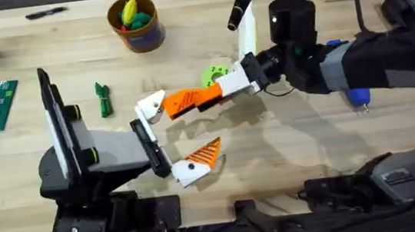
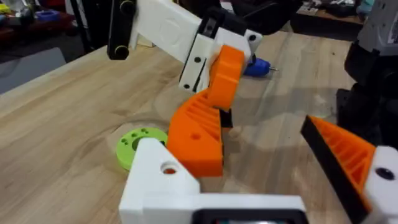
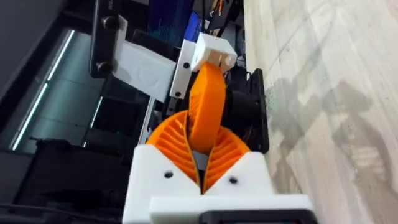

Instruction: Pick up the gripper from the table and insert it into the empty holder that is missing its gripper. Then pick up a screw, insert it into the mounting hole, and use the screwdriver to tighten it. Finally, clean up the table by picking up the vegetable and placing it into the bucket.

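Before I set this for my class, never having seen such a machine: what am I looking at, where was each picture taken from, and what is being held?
Two robot arms work at a wooden table. One picture looks down from above; the other two come from a camera on each arm's wrist. The right tool is shut on a loose orange fingertip, bringing it to the bare white holder on the left tool, which is open. On the table lie a dark green toy vegetable, a lime-green disc, a blue screwdriver and a brown bucket with toys inside.
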You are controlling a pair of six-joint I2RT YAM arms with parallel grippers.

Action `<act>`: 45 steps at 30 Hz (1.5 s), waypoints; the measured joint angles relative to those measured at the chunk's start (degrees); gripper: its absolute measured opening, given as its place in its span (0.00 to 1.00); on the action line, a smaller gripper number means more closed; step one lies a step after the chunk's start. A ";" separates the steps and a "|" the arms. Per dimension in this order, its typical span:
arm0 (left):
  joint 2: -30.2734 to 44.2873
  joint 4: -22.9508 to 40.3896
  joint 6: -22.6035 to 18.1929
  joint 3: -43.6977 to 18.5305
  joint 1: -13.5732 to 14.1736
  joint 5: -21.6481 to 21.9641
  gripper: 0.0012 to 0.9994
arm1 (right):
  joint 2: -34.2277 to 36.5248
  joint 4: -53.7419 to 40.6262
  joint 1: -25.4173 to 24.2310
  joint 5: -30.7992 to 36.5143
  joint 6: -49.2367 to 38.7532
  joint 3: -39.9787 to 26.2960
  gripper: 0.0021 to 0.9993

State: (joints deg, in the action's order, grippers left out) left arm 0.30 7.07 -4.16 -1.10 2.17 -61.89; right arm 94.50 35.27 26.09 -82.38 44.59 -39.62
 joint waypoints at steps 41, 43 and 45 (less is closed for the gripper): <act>0.01 0.09 1.16 0.00 -0.24 0.27 0.99 | 4.12 2.56 6.13 7.53 0.40 -3.80 0.00; 0.01 0.00 1.11 0.00 -0.26 0.75 0.99 | 4.26 2.08 6.17 8.83 1.12 -4.89 0.00; 0.01 -0.02 1.14 0.00 -0.38 1.12 0.99 | 4.26 2.05 6.38 9.72 1.74 -5.03 0.00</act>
State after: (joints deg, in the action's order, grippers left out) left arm 0.32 7.05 -3.03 -1.10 1.79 -60.76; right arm 98.76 37.32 32.48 -72.66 46.33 -44.64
